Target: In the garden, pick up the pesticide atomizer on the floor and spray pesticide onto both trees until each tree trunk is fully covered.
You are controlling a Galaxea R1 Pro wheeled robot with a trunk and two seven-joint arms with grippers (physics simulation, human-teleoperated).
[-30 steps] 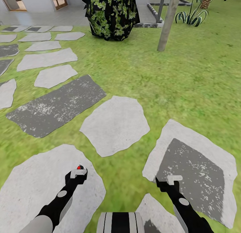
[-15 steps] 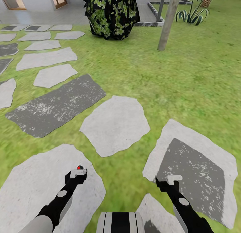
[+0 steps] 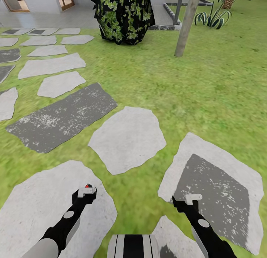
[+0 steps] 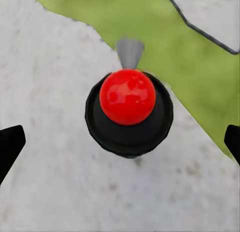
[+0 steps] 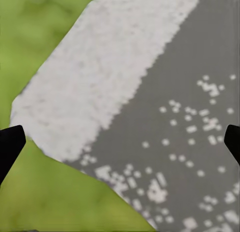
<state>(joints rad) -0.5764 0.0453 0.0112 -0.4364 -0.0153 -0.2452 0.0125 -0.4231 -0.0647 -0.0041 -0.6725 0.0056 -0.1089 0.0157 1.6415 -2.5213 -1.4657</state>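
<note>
The pesticide atomizer [image 4: 127, 96] is held up above a pale stepping stone [image 4: 55, 157]; from above it is a round black body with a red ball cap and a grey nozzle. My left gripper [image 4: 121, 142] holds it, with its black fingertips [image 4: 10, 144] wide apart on either side. In the head view just the red cap of the atomizer [image 3: 88, 185] peeks past the left gripper [image 3: 87, 191]. My right gripper [image 3: 193, 197] is open over a grey-patched stone [image 5: 165, 106], holding nothing. One bare grey-tan tree trunk [image 3: 187, 24] rises from the lawn far ahead on the right.
Flat stepping stones [image 3: 128, 139] lie in the grass all around me. A dark leafy bush [image 3: 122, 15] stands far ahead, with a raised stone border [image 3: 168, 26] and a spiky striped plant [image 3: 211, 18] beyond the trunk. Open lawn [image 3: 207, 83] stretches to the right.
Slightly less of the red cap shows beyond the left gripper than a second ago. Both arms and the view are otherwise still.
</note>
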